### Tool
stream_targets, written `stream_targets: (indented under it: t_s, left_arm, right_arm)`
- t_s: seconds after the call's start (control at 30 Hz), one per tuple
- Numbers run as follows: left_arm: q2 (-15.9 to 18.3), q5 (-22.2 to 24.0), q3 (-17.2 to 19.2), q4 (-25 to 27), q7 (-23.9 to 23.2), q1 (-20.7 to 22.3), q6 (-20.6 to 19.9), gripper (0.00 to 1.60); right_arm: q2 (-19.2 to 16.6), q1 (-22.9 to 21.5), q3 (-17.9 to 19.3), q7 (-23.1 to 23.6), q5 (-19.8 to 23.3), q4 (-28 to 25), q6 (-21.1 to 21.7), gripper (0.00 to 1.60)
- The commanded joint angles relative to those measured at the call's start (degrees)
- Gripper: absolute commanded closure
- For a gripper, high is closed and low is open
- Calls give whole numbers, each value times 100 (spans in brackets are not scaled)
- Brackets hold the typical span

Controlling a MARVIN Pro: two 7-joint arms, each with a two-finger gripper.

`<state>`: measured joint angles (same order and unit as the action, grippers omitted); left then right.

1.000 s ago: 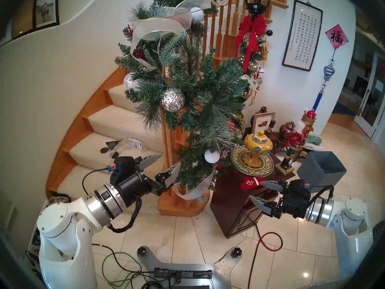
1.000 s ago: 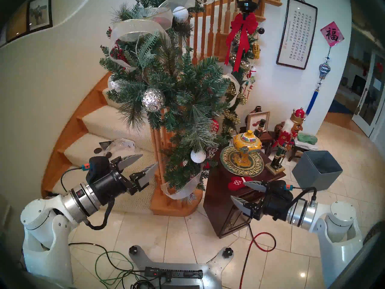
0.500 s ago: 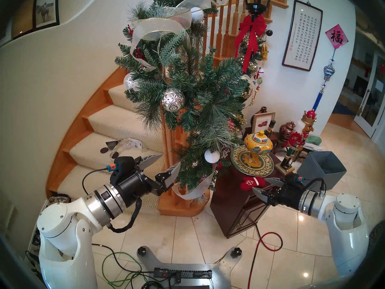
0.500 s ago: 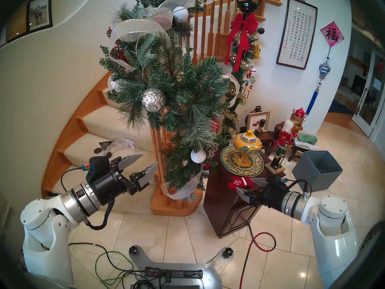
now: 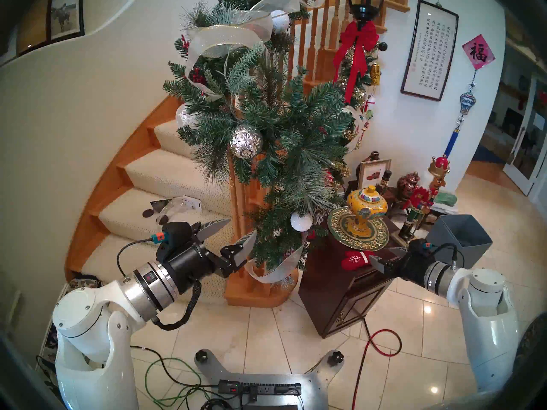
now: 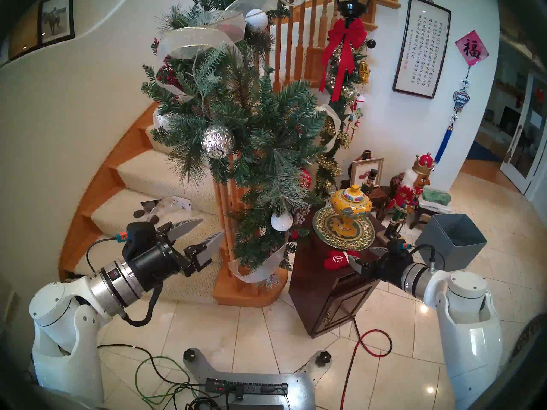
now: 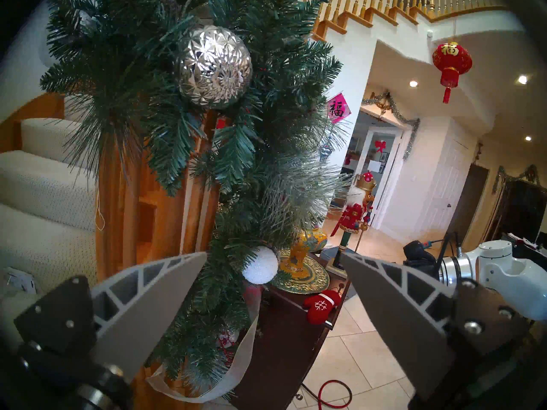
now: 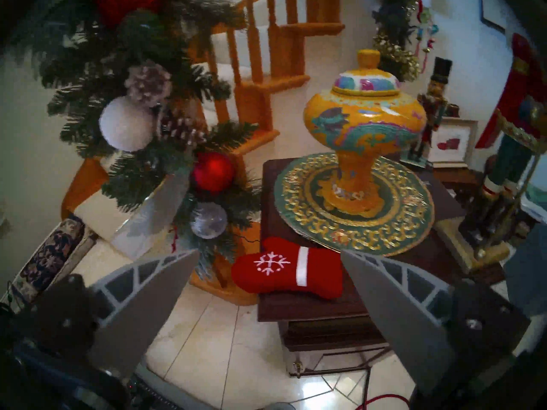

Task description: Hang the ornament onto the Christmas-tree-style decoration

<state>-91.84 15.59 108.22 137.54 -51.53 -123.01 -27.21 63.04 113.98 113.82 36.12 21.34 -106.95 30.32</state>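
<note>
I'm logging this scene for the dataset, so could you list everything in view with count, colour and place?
mitten: one, red with white cuff, near edge of cabinet
garland: one, green, on stair rail
silver ball: one, in garland
white ball: one, low in garland
cabinet: one, dark brown, beside stairs
jar: one, yellow, on round green-gold mat on cabinet
box: one, grey, open, right of cabinet
left gripper: open, at garland
right gripper: open, around mitten's level, not touching

1 red mitten, 1 garland, 2 nutcrackers, 1 yellow jar.
</note>
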Motion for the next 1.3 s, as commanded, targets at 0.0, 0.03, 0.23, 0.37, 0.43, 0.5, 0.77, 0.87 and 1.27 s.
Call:
stream_targets:
  t_s: [0.0,0.03,0.23,0.37,0.43,0.5,0.77,0.87,1.27]
  left_arm:
    - [3,-2,2,29,0,3,3,0]
    - [3,-2,2,29,0,3,3,0]
    - [2,-2,2,29,0,3,3,0]
    - [2,-2,2,29,0,3,3,0]
    - [2,-2,2,29,0,3,3,0]
    - [2,-2,2,29,0,3,3,0]
    - [2,-2,2,30,0,3,3,0]
    - [2,-3,2,30,0,3,3,0]
    - [2,-3,2,30,0,3,3,0]
  right_arm:
    - [-35,-329,-16,-116,69,84,271,0]
    - [-29,-345,-22,-134,86,101,343,0]
    - [-93,-368,-143,-278,26,161,717,0]
    - [-95,-349,-178,-325,43,165,845,0]
    - [-94,-344,-183,-329,44,173,840,0]
    - [-80,-325,-187,-346,65,168,853,0]
    - [-153,-307,-309,-394,20,254,964,0]
    - [-153,-277,-295,-350,63,244,957,0]
    - [-160,-240,-277,-276,64,211,910,0]
